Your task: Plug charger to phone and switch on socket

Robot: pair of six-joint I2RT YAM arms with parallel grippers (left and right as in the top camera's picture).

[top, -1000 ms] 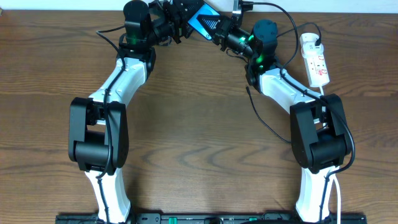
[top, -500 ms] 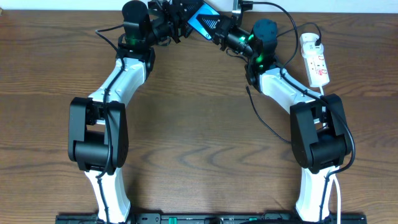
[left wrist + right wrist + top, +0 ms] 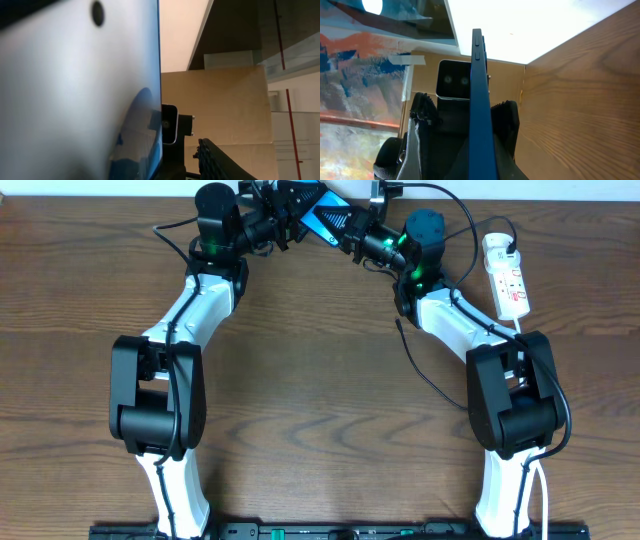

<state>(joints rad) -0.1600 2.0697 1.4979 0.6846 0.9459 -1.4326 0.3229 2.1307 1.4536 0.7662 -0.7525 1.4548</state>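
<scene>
Up at the table's (image 3: 320,400) far edge the right gripper (image 3: 470,112) clamps the phone (image 3: 479,75) by its faces; whether the left gripper (image 3: 288,208) beside it grips is unclear; the charger (image 3: 418,368) lies loose on the wood.

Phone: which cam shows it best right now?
Overhead. Only there does the phone read as a phone: bright blue screen face at the top of frame, partly covered. Left wrist is too close, so the phone is a blurred surface filling the left half. Right wrist sees the phone edge-on, just the thin blue side with buttons.

blue phone (image 3: 326,216), white socket (image 3: 508,280), brown table (image 3: 320,410)
</scene>
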